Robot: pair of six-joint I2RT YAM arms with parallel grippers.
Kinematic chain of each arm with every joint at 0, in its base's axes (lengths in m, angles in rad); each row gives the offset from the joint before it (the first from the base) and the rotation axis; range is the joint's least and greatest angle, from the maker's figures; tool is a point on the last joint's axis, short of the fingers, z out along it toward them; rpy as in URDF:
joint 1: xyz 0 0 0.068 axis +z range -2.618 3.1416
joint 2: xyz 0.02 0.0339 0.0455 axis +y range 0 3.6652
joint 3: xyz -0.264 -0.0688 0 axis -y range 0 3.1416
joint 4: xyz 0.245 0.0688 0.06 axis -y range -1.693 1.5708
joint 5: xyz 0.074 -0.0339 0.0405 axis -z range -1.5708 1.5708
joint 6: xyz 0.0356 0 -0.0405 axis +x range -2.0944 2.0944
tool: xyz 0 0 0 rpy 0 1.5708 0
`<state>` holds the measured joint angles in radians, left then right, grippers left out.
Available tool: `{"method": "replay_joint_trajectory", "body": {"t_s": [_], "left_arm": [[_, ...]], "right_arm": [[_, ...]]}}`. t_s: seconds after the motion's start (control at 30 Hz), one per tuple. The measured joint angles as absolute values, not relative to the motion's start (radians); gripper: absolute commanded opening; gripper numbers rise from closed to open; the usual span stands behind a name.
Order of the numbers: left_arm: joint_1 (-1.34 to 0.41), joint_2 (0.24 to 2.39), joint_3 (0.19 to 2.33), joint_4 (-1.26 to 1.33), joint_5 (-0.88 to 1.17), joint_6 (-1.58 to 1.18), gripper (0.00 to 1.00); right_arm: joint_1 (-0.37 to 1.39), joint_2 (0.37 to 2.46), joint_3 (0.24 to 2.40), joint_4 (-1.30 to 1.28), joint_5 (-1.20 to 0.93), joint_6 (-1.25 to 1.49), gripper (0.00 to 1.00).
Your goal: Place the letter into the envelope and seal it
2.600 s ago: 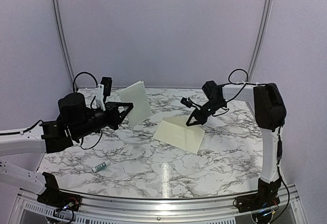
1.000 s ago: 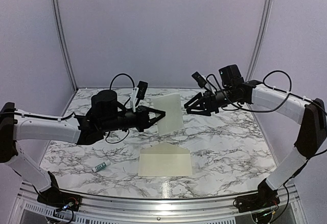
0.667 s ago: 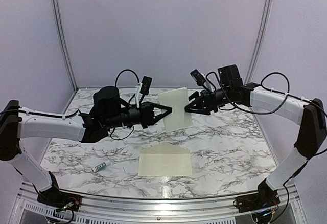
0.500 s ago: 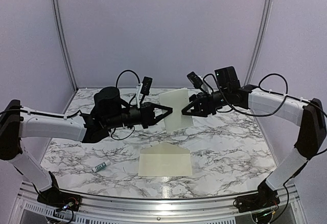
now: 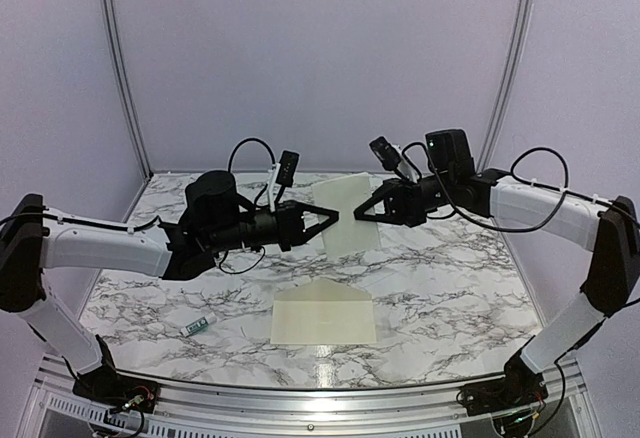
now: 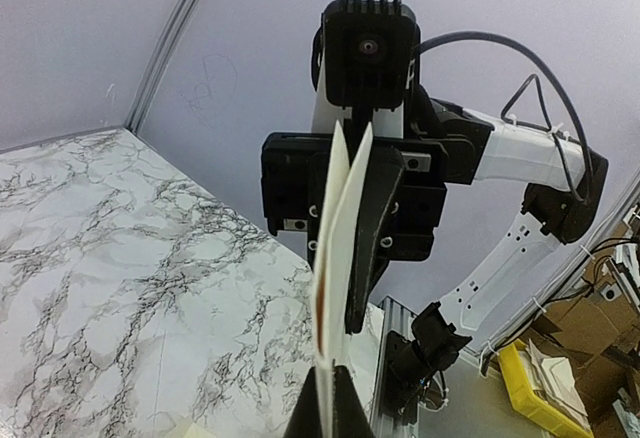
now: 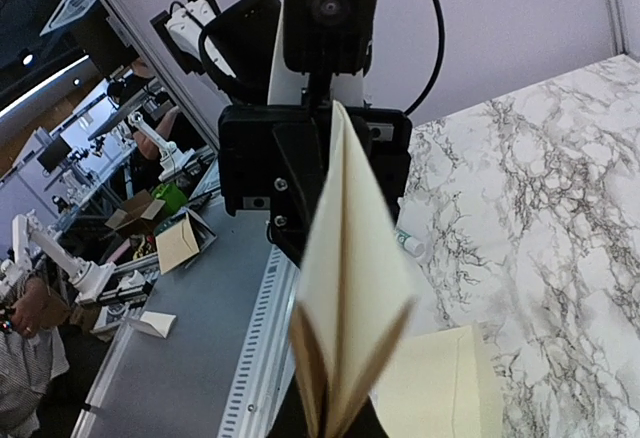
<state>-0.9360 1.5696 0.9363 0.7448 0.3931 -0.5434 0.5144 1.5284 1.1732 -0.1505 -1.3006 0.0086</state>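
Note:
The letter (image 5: 349, 214), a folded white sheet, hangs upright in the air above the table's middle. My left gripper (image 5: 332, 217) is shut on its left edge and my right gripper (image 5: 361, 213) is shut on its right edge. In the left wrist view the letter (image 6: 337, 248) stands edge-on out of my left gripper (image 6: 335, 400), with the right gripper's fingers (image 6: 372, 228) clamped on its far side. In the right wrist view the letter (image 7: 352, 278) fans out of my right gripper (image 7: 335, 424). The cream envelope (image 5: 323, 313) lies flat below, flap open toward the back.
A small white-and-green glue tube (image 5: 196, 326) lies near the table's front left, also in the right wrist view as the glue tube (image 7: 408, 245). The metal rail (image 5: 320, 398) runs along the near edge. Metal posts stand at the back.
The left gripper carried the letter a little right. The right gripper came in from the right and shut on the letter's right edge.

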Motion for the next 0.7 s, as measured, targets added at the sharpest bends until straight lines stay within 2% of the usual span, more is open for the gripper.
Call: {"method": "replay_joint_trajectory", "body": {"t_s": [0.1,0.13,0.23,0.4,0.7], "left_arm": [[-0.936,1.573,0.936,0.747,0.393,-0.545,0.33],[-0.936,1.573,0.936,0.748,0.393,-0.546,0.4],[-0.936,1.572,0.936,0.728,0.382,-0.527,0.53],[-0.92,1.541,0.936,0.577,0.342,-0.425,0.62],[-0.851,1.534,0.943,0.298,0.319,-0.189,0.66]], "right_arm": [[0.514,1.528,1.169,-0.147,-1.302,0.01,0.0],[0.514,1.528,1.169,-0.147,-1.302,0.01,0.0],[0.508,1.528,1.171,-0.173,-1.297,-0.034,0.0],[0.453,1.528,1.207,-0.39,-1.202,-0.261,0.0],[0.421,1.486,1.17,-0.673,-0.941,-0.556,0.0]]}}
